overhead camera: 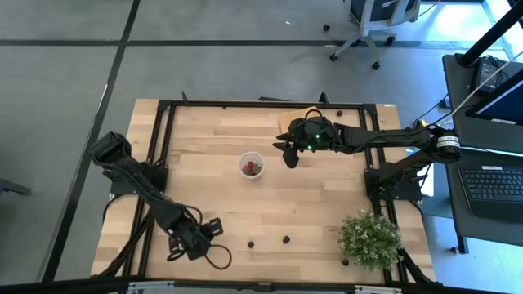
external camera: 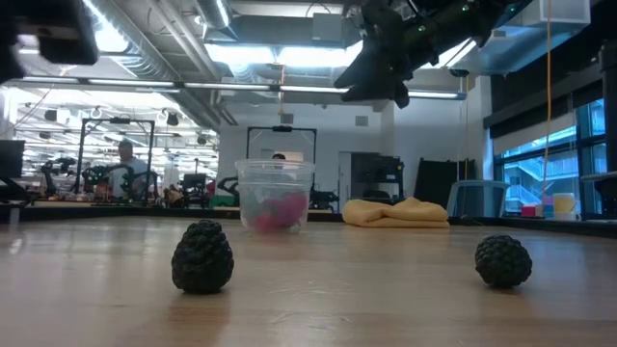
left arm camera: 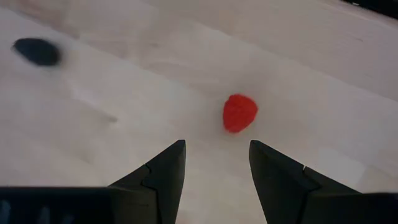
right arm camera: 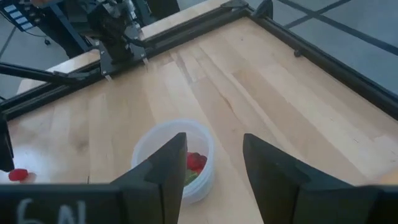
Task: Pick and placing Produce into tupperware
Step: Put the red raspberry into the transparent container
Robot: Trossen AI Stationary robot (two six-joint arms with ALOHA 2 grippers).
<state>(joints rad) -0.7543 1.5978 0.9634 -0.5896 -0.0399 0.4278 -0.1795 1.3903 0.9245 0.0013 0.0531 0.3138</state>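
The left claw (left arm camera: 214, 165) is hovering low over the near left part of the table (overhead camera: 327, 212), its two fingers spread with nothing between them. A red strawberry (left arm camera: 240, 112) is lying on the bare wood just ahead of the fingertips, close to the line of the gap and a little toward one finger. A dark berry (left arm camera: 37, 51) is sitting farther off to the side, well apart from the claw.

The right claw (right arm camera: 214, 163) is hanging in the air beside the cup (overhead camera: 252, 166), clear of the table, its fingers also spread and empty. Seen past those fingers, the cup is standing upright just ahead and below, with some red fruit already lying inside it. Two more dark berries (overhead camera: 287, 239) are resting on the wood toward the near edge, between the left claw and the green plant (overhead camera: 369, 238). A yellow cloth (external camera: 397, 212) is lying behind the right claw and has no part in the job.

The step in hand looks like the pick: the left claw is lining up on the strawberry. The next move likely calls for easing forward and down until the fruit sits squarely between the fingers, then pinching gently, since such a small rounded piece could roll or squirt out sideways.
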